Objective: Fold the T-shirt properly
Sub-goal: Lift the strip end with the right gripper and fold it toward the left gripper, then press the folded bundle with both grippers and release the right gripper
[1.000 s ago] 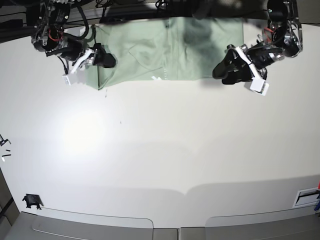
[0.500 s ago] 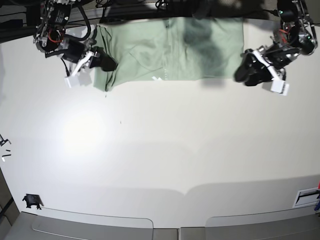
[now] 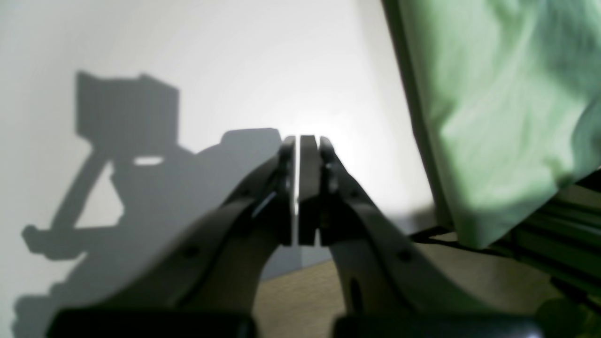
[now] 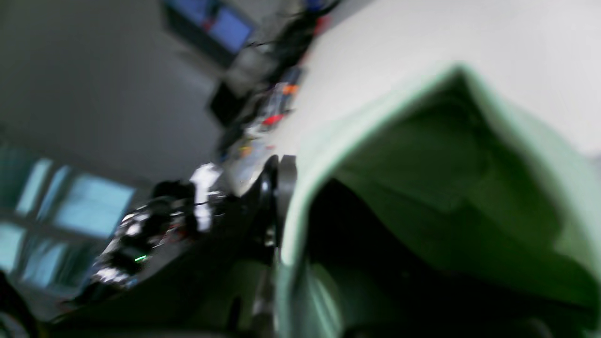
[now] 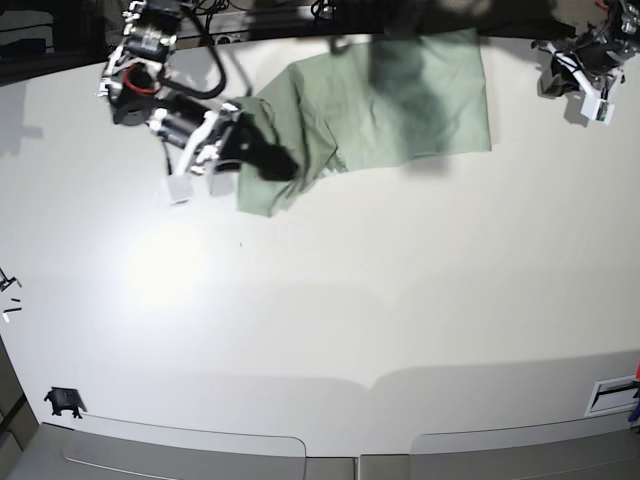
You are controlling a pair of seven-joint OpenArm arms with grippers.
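Note:
The pale green T-shirt [image 5: 400, 100] lies at the table's far edge, its left part bunched and pulled up. My right gripper [image 5: 272, 162] is shut on that bunched edge, at the base view's left. In the blurred right wrist view the T-shirt [image 4: 422, 197] drapes in a fold beside one dark finger [image 4: 281, 188]. My left gripper [image 5: 553, 78] is at the far right corner, off the cloth. The left wrist view shows the left gripper [image 3: 299, 141] shut with nothing between its pads, the T-shirt [image 3: 493, 117] hanging over the table edge to its right.
The white table [image 5: 350, 320] stretches toward the front. A small black object [image 5: 63, 402] sits at the front left, and small dark bits [image 5: 8, 285] lie at the left edge. A white slotted plate [image 5: 612, 395] is at the front right.
My right gripper closed on the shirt's left edge and dragged it right and forward, lifting a fold. My left gripper drew back to the far right corner and shut.

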